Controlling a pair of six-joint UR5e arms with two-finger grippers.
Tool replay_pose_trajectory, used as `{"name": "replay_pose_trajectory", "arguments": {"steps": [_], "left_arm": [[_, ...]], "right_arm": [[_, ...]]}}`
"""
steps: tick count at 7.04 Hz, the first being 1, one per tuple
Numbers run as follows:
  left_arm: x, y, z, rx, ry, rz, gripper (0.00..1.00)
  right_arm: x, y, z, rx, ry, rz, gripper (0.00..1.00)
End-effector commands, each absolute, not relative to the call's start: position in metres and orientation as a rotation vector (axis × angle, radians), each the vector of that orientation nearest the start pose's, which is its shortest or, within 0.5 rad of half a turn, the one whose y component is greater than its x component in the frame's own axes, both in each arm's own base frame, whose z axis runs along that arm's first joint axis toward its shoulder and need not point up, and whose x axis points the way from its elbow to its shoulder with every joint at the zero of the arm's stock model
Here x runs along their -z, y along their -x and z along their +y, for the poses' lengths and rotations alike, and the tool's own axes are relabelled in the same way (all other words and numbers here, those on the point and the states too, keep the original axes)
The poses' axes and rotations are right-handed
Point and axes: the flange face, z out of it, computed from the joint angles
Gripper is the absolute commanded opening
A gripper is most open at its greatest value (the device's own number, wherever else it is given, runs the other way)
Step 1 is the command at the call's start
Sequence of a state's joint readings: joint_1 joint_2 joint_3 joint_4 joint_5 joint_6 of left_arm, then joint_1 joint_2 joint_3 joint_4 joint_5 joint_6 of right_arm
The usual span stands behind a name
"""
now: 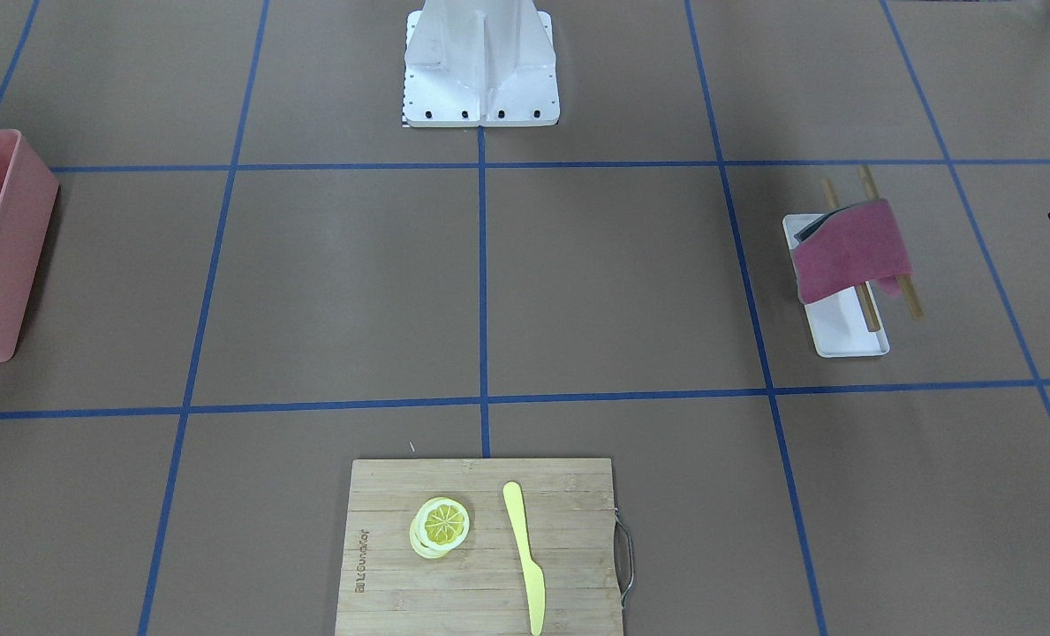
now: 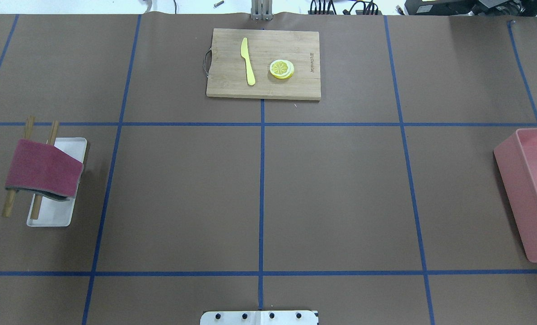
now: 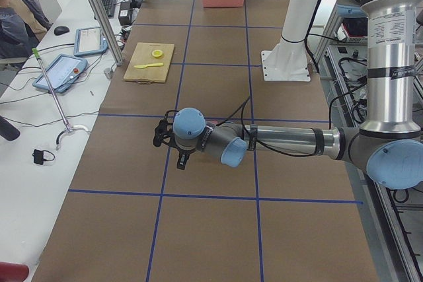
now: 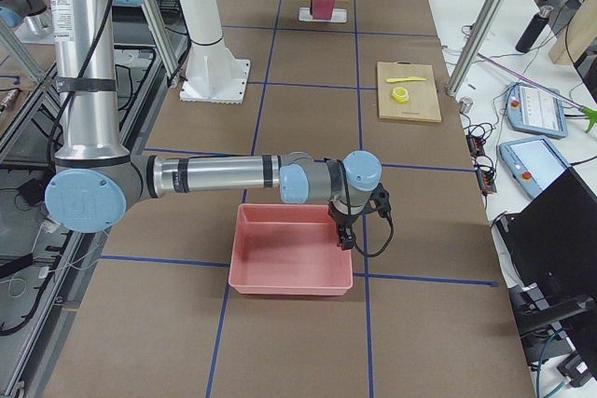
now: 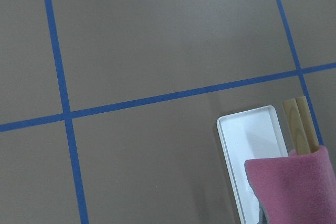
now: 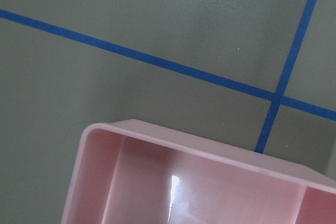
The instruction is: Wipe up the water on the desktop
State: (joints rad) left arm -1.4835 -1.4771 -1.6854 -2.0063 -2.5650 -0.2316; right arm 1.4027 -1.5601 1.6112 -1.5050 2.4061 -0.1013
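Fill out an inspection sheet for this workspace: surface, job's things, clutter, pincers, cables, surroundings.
Surface: desktop, brown with blue tape lines; water: nothing seen.
Job's things: maroon cloth draped over two wooden sticks above a white tray, on the robot's left.
Clutter: cutting board carrying a yellow knife and lemon slices; pink bin on the robot's right.
Pincers: left pincer hangs over the desktop, right pincer over the pink bin's edge; both open.
Cables: black cable loops beside the right pincer.
Surroundings: operator at a side bench with tablets.
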Motion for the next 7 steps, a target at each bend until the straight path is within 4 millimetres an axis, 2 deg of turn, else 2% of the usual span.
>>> {"name": "replay_pose_trajectory", "arguments": {"steps": [1, 2, 3, 4, 6, 7], "left_arm": [[-0.579, 0.009, -0.469, -0.115, -0.295, 1.025, 0.89], [-0.577, 0.008, -0.471, -0.120, -0.300, 1.025, 0.89], [-0.578, 0.008, -0.471, -0.118, -0.296, 1.024, 0.97], [-0.586, 0.008, -0.465, -0.098, -0.271, 1.035, 0.98], [-0.603, 0.009, -0.467, -0.061, -0.242, 1.012, 0.98], [-0.600, 0.011, -0.469, -0.055, -0.297, 0.967, 0.98]], "right_arm": [[-0.624, 0.025, -0.507, 0.308, -0.103, -0.844, 1.00], [-0.625, 0.026, -0.507, 0.309, -0.101, -0.844, 1.00], [-0.625, 0.025, -0.506, 0.307, -0.101, -0.844, 1.00], [-0.627, 0.025, -0.505, 0.307, -0.098, -0.842, 1.00], [-0.625, 0.025, -0.504, 0.310, -0.103, -0.842, 1.00], [-0.622, 0.024, -0.501, 0.312, -0.109, -0.842, 1.00]]}}
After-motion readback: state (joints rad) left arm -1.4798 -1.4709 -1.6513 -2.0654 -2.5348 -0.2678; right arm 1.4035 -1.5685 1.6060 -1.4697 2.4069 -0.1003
